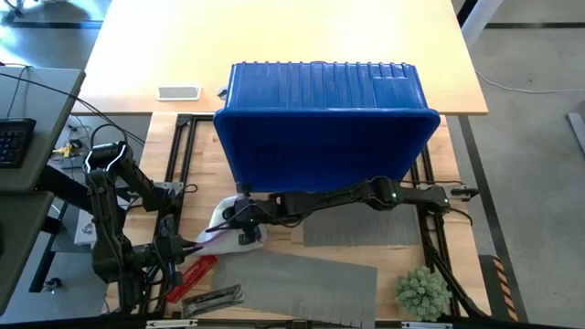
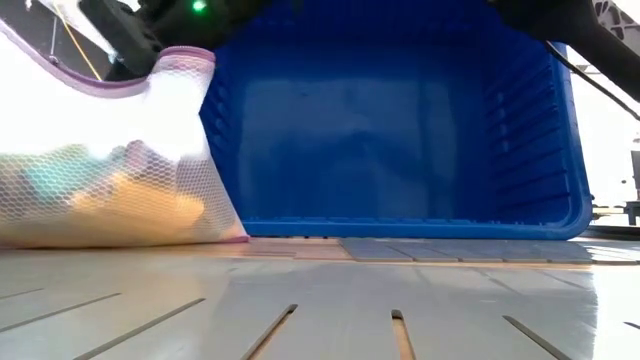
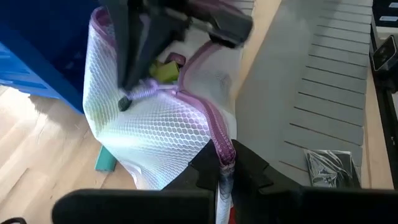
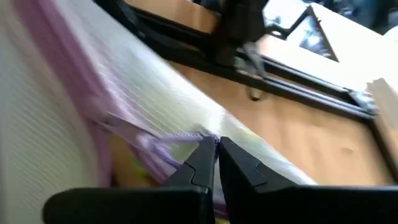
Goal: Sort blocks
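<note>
Left wrist view shows the left gripper [image 3: 225,163] and right gripper [image 3: 127,99] both pinched shut on the mesh bag [image 3: 155,124], mid-frame, probably pulling it open to reach the blocks [image 3: 165,70] inside.

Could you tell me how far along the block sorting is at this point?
Early. Nothing looks sorted: the blocks sit inside the mesh bag and the blue bin looks empty. In hand: the left gripper and right gripper are both shut on the bag's zipper edge. Emptying and sorting remain.
</note>
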